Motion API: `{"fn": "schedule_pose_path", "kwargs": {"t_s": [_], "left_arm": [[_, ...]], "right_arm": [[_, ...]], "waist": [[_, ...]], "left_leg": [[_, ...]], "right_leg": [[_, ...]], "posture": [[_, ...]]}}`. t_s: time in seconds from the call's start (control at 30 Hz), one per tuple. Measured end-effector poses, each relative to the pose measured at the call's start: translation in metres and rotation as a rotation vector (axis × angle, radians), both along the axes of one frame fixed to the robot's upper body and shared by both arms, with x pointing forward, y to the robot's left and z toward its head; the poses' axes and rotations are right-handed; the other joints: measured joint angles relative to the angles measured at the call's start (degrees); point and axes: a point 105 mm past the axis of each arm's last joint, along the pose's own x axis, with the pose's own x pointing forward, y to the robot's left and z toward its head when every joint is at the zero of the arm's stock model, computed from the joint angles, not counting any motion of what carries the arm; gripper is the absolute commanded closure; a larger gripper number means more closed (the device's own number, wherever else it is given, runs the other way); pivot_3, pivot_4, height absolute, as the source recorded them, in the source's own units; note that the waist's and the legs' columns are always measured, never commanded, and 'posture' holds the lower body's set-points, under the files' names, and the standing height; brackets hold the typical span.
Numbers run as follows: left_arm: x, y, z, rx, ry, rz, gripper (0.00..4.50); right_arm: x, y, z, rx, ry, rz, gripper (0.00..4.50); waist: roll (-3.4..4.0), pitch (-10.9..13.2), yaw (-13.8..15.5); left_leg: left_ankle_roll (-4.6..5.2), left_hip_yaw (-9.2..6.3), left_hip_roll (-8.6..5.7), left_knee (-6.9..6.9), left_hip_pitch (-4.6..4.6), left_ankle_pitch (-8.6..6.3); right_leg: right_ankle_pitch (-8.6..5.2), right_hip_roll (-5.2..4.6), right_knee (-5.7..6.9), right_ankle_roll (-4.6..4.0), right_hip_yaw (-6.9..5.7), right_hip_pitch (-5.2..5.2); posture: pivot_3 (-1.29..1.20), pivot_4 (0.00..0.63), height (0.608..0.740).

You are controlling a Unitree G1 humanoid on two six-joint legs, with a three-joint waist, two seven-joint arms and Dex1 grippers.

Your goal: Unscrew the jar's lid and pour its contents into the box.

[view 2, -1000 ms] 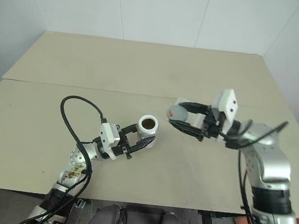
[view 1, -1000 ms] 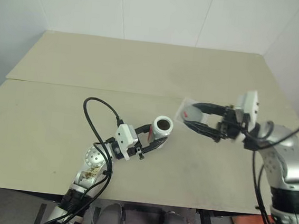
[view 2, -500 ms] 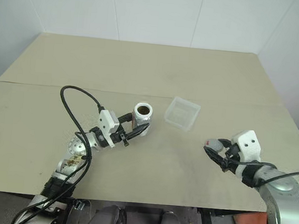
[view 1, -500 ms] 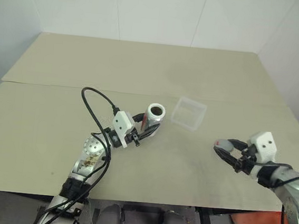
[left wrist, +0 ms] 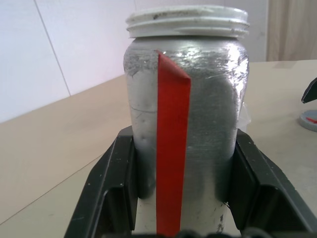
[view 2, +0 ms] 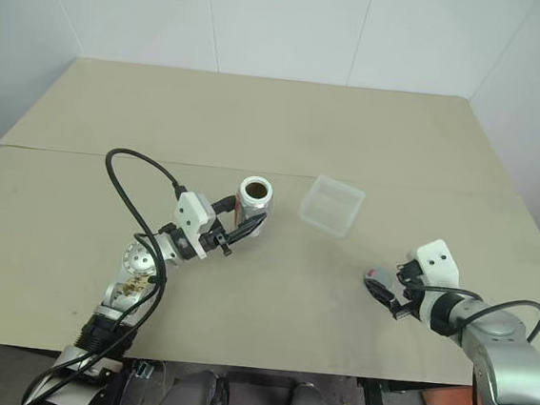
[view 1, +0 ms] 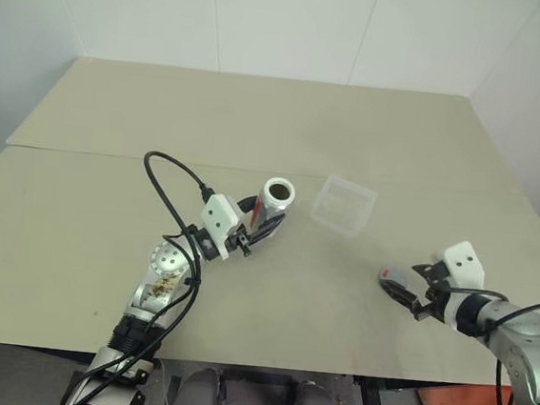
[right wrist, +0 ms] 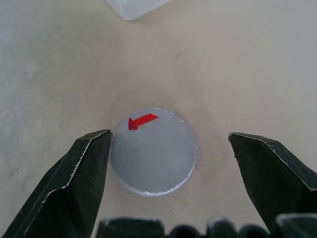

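Observation:
The silver-grey jar (view 1: pixel 277 199) with a red strip stands upright and lidless left of the table's middle. Dark brown contents (view 2: pixel 256 191) show in its mouth. My left gripper (view 1: pixel 266 221) is shut on the jar's body, one finger (left wrist: pixel 116 183) on each side. The clear plastic box (view 1: pixel 343 206) sits just right of the jar, apart from it. At the near right the grey lid (right wrist: pixel 152 149), with its red mark, lies flat on the table. My right gripper (right wrist: pixel 169 136) is open low over the lid, with a finger (right wrist: pixel 74 183) on either side of it.
The tan table (view 1: pixel 258 125) stretches wide behind the jar and box. A black cable (view 1: pixel 162 178) loops up from my left arm. White walls close off the back, and the table's right edge (view 1: pixel 536 223) runs near my right arm.
My right gripper carried the lid down and to the right, set it on the table and opened. The left gripper moved the jar slightly forward, still shut on it.

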Motion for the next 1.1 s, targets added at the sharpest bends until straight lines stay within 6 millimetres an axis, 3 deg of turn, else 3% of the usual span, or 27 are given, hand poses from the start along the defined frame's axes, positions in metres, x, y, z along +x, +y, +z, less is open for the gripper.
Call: {"fn": "schedule_pose_path", "kwargs": {"t_s": [0.17,0.3,0.5,0.67,0.8,1.0,1.1], "left_arm": [[0.005,0.001,-0.004,0.027,0.005,0.017,2.53],[0.019,0.003,-0.005,0.079,0.000,0.049,2.53],[0.050,-0.010,-0.001,0.135,0.014,0.091,2.53],[0.080,-0.021,0.011,0.245,-0.004,0.132,2.53],[0.100,-0.036,0.027,0.451,-0.144,0.175,2.53],[0.107,-0.051,0.034,0.601,-0.301,0.213,2.53],[0.112,-0.068,0.041,0.841,-0.508,0.236,2.53]], "right_arm": [[-0.005,0.002,0.011,-0.038,-0.030,0.045,0.07],[-0.007,0.010,0.034,-0.048,-0.102,0.123,0.07],[0.020,0.030,0.073,-0.081,-0.263,0.153,0.07],[0.031,0.041,0.067,-0.082,-0.266,0.148,0.07],[0.034,0.039,0.064,-0.111,-0.274,0.118,0.07],[0.031,0.039,0.058,-0.111,-0.276,0.095,0.07],[0.022,0.033,0.052,-0.119,-0.273,0.057,0.07]], "waist": [[0.00,0.00,0.13],[-0.01,0.00,0.06],[-0.02,0.01,-0.05],[-0.04,0.02,0.51],[-0.05,0.03,0.85],[-0.08,0.05,0.66],[-0.26,0.16,1.15]], "left_leg": [[0.00,-0.01,-0.01,0.00,-0.01,0.00],[0.00,-0.02,-0.02,0.02,0.01,0.00],[-0.01,-0.02,-0.02,0.02,-0.03,0.01],[0.00,0.09,-0.09,0.18,-0.37,0.02],[0.03,0.26,-0.11,0.30,-0.49,0.00],[0.03,0.28,-0.09,0.30,-0.50,0.00],[0.02,0.24,-0.12,0.34,-0.65,0.01]], "right_leg": [[0.00,0.00,0.01,0.00,-0.01,0.00],[0.00,0.00,0.00,0.01,-0.02,0.03],[0.00,0.02,0.00,0.01,-0.06,-0.01],[0.02,0.01,-0.06,0.07,-0.18,-0.11],[0.05,0.00,-0.12,0.12,-0.23,-0.12],[0.05,0.00,-0.11,0.13,-0.23,-0.15],[0.05,0.00,-0.11,0.14,-0.35,-0.22]], "posture": [[0.00,0.150,0.740],[0.00,0.150,0.740],[0.00,0.150,0.740],[0.00,0.150,0.740],[0.00,0.150,0.740],[0.00,0.150,0.740],[0.00,0.150,0.740]]}}
